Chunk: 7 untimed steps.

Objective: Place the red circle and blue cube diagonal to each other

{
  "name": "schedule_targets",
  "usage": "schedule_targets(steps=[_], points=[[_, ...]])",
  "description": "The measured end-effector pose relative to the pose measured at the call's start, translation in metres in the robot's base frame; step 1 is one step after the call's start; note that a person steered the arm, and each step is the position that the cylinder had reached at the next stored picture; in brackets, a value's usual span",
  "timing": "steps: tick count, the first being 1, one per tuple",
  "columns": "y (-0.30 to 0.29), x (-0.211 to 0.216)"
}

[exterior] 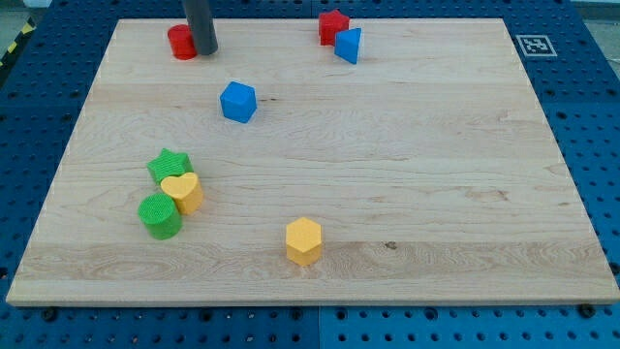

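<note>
The red circle (180, 42) lies near the view's top left of the wooden board (407, 174). My tip (204, 50) stands right beside it, touching its right side. The blue cube (237, 102) sits below and to the right of both, a short gap away from my tip. The rod rises out of the top of the view.
A red block (333, 26) and a blue triangular block (349, 46) touch each other at the top middle. A green star (170, 166), a yellow heart (183, 192) and a green cylinder (160, 215) cluster at the lower left. A yellow hexagon (303, 240) sits near the bottom middle.
</note>
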<state>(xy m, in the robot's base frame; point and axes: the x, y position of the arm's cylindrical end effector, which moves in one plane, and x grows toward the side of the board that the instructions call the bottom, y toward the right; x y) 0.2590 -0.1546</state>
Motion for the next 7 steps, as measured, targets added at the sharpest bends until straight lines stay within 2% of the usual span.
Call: schedule_targets(steps=[3,7], points=[[0.0,0.013],[-0.046,-0.02]])
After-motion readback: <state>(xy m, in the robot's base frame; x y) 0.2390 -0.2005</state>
